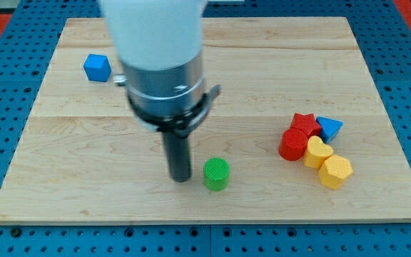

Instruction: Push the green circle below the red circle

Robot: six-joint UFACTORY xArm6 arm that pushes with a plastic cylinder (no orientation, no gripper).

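On the wooden board [84, 143], the small green circle block [216, 174] stands well to the view's left of the red circle block [292, 145] and a little lower. My tip [180, 178] is just beside the green circle, on its left; it has no fingers and holds nothing. The block looks light and rigid, probably sliding easily and rolling off a push. I would press its left side centrally.
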